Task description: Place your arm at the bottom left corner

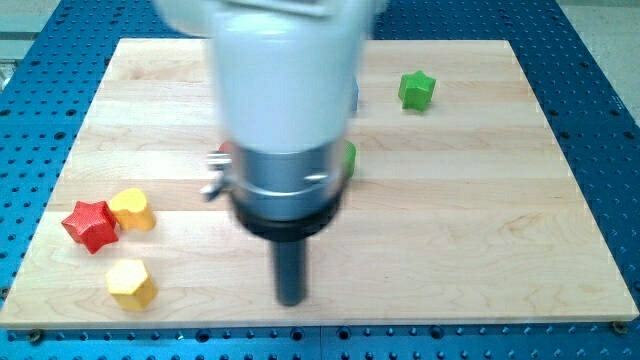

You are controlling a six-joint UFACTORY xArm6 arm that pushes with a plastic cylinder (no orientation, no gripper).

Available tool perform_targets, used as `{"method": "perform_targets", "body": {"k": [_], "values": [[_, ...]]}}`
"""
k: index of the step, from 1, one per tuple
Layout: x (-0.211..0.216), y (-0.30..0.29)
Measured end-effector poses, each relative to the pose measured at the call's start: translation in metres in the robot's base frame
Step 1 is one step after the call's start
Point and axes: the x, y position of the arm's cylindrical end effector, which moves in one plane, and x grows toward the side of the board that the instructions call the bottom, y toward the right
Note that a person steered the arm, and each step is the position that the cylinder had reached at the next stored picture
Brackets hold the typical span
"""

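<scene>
Camera view: the one camera looks down at a wooden bench [480, 200] lying on a blue perforated surface, with the arm's pale body blurred across the middle of the frame.
End effector: a straight dark rod with nothing to spread or press together, so it pinches nothing; my tip [291, 300] rests near the view's bottom edge, a little left of centre.
Target spot: the bottom left corner of the bench lies at the view's lower left, well apart from my tip.
Blocks near the target: a red star block [90, 225] and a yellow heart-like block [132, 209] sit touching or nearly touching near the view's left edge; a yellow hexagonal block [131, 283] sits just below them, nearest the corner.
Tip relative to blocks: my tip stands to the view's right of the yellow hexagonal block, apart from it and touching no block.
Other blocks: a green star block [416, 89] lies toward the view's top right; a green sliver [349, 159] and a bit of red [224, 153] peek out from behind the arm, shapes hidden.
Done so far: my tip is already low on the bench, close to the bottom edge.
Left to do: by my judgement, a leftward slide along the bottom edge, passing below the yellow hexagonal block so it is not shoved.
</scene>
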Motion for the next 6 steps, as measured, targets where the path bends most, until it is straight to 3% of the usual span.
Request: {"method": "perform_targets", "body": {"k": [2, 4, 5, 6], "values": [[0.000, -0.077], [0.016, -0.078], [0.016, -0.118], [0.015, -0.195]]}}
